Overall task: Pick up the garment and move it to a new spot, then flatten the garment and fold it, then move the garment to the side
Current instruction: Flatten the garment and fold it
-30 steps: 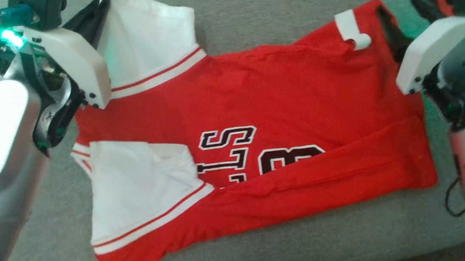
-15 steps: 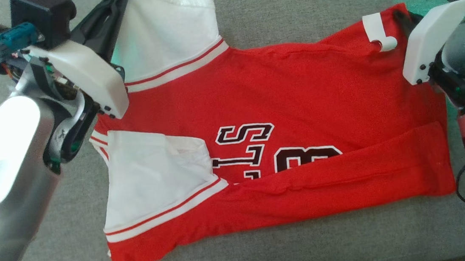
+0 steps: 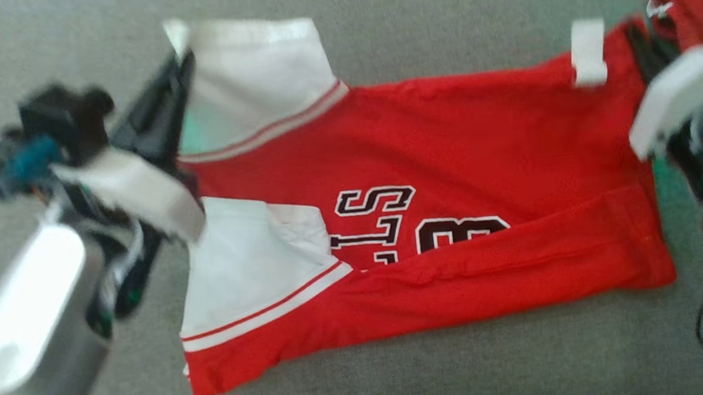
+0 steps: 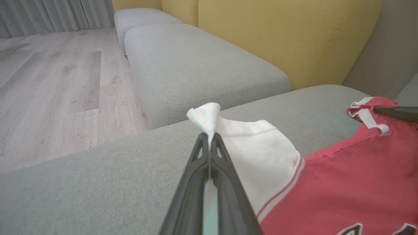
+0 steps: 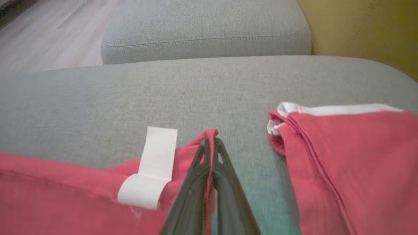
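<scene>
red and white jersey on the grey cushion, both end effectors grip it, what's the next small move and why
Probably lift both corners slightly, together. The left end effector is shut on the white sleeve tip, the right end effector on the red hem corner beside the white tag, and the red and white jersey's near edge is already folded.

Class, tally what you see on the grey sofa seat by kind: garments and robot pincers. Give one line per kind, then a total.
Garments: 2 (the red-and-white jersey and a second red garment)
Pincers: 2 (the left pincer and the right pincer, each shut on the jersey)
Total: 4
</scene>
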